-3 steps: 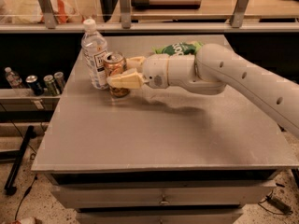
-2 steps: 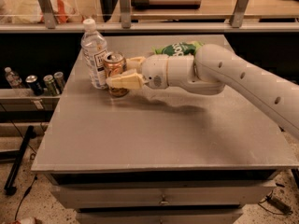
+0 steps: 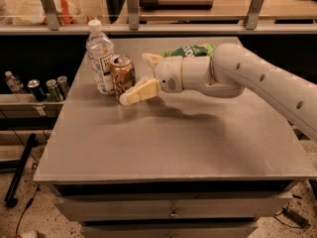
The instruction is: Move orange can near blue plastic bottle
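The orange can (image 3: 122, 73) stands upright on the grey table (image 3: 163, 143) at its far left. It is right beside the blue plastic bottle (image 3: 100, 58), a clear bottle with a white cap and label, and almost touches it. My gripper (image 3: 140, 78) is just to the right of the can, with its fingers spread open. The near finger (image 3: 140, 91) lies in front of the can's lower right side. The far finger (image 3: 151, 60) is behind and to the right of the can. The gripper holds nothing.
A green bag (image 3: 190, 50) lies behind my arm at the table's far side. Small dark cans (image 3: 47, 88) and a small bottle (image 3: 12, 82) stand on a low shelf to the left of the table. A railing runs behind the table.
The gripper has drawn back a little to the right, away from the can. The can and the bottle stay where they were.
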Robot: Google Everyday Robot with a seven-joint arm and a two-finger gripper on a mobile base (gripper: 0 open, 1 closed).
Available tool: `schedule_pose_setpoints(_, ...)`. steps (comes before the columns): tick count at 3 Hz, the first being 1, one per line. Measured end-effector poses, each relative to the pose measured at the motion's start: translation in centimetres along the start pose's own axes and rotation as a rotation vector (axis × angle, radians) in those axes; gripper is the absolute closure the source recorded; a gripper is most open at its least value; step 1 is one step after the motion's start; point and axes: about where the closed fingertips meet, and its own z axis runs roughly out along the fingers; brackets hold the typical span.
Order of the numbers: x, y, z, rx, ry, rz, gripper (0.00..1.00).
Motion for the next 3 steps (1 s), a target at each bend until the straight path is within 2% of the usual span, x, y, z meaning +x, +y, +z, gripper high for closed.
schedule_pose_setpoints(2, -0.3, -0.5, -4.4, 0.0, 0.192, -0.054, 0.0)
schedule_pose_setpoints(3, 0.1, -0.8, -6.5, -0.002, 0.303, -0.057, 0.0)
